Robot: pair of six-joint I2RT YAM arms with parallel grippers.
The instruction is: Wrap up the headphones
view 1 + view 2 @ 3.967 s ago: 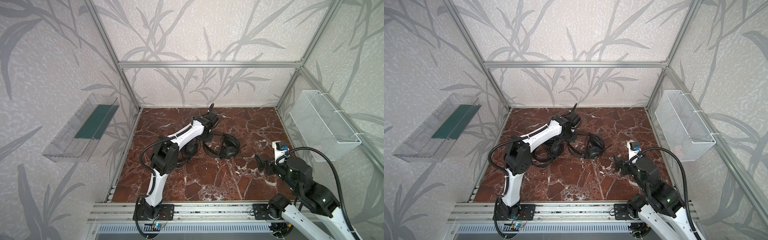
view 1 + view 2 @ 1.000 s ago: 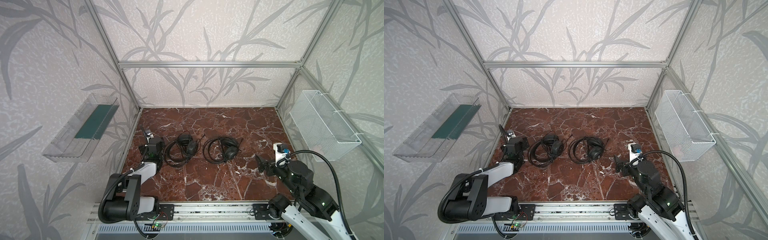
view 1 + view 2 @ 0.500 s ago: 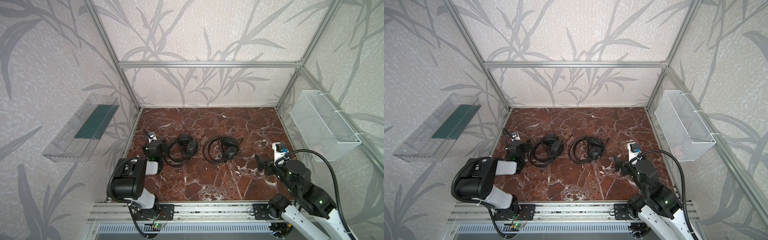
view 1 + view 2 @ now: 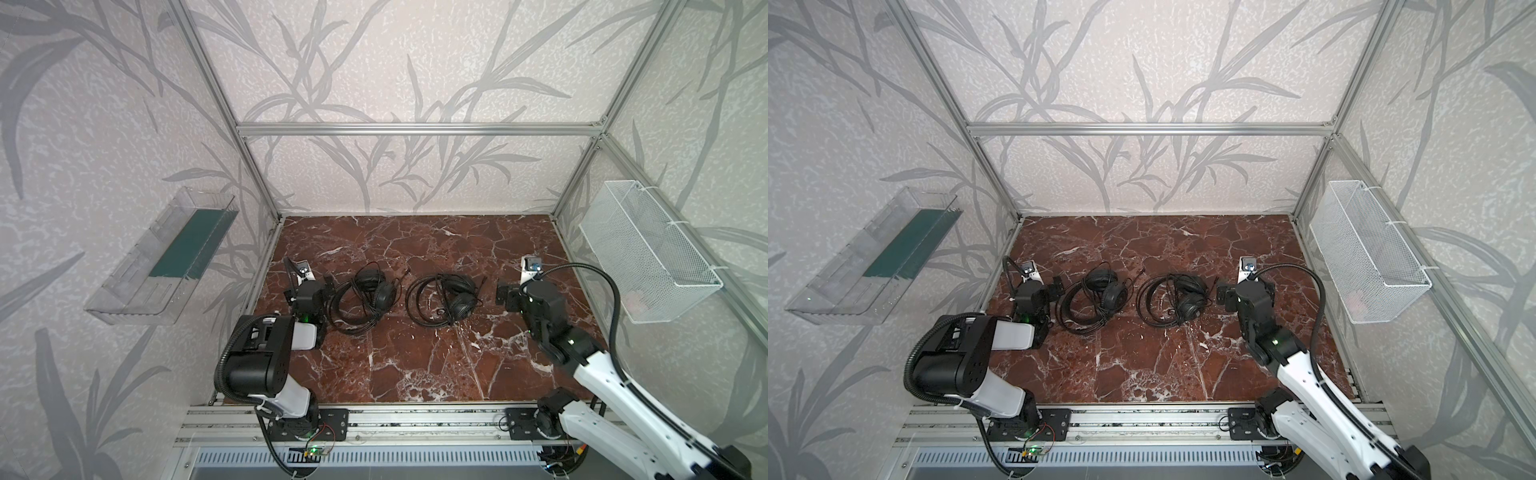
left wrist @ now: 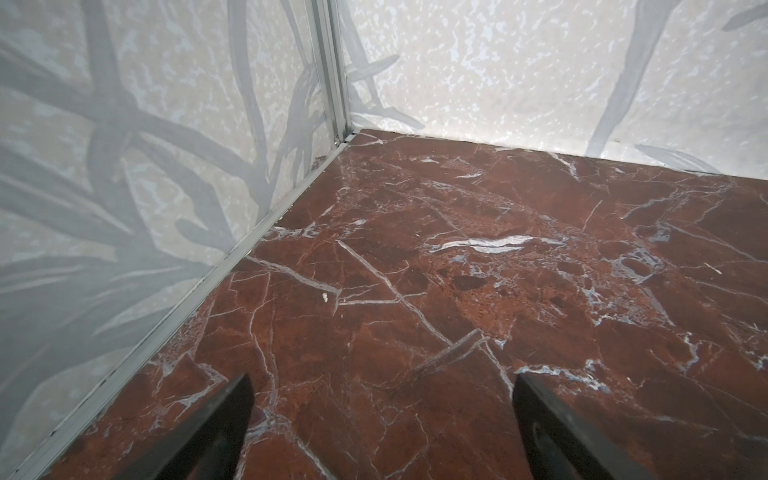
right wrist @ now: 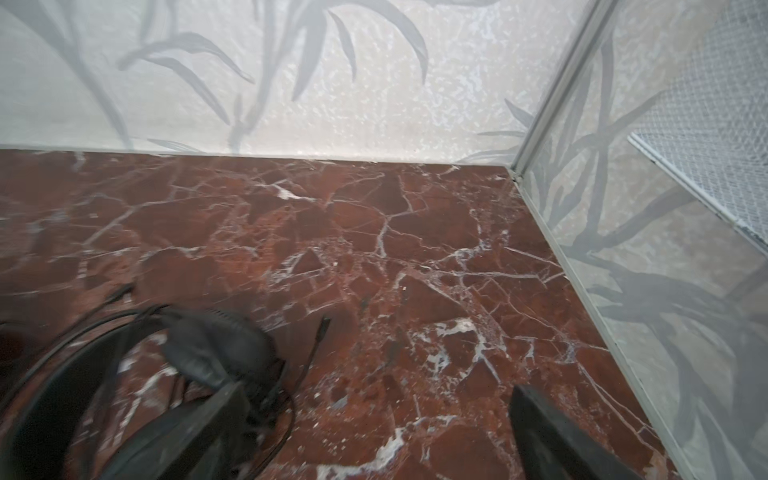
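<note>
Left gripper [image 5: 382,384] stands wide, nothing between its fingers but the red marble floor [image 5: 415,270]; in both top views it sits low at the floor's left edge, aimed at the far left corner, just beside the left headset [image 4: 384,296] and apart from it.

That headset lies flat, left of the middle, its cable gathered in loops; the bundle's long axis runs from near left to far right; both earcups lie on the right part of the loops, one behind the other; the plug end [image 4: 406,271] pokes toward the far right.

The right headset [image 4: 459,308] lies flat, right of the middle, close beside its twin; its looped cable spreads left of the earcups, which line up far to near; its plug [image 6: 322,328] points away toward the back wall.

The right gripper [image 6: 376,388] is likewise spread wide and holds nothing; it hangs just right of the right headset; in the right wrist view one finger [image 6: 199,424] overlaps the earcup, and whether they touch I cannot tell.

Four seconds ago the left arm stretched across the floor over both headsets, which lay about as close together as now; now it is folded back with its elbow raised; over the last second the headsets have not moved; the right gripper has edged a little farther back.
</note>
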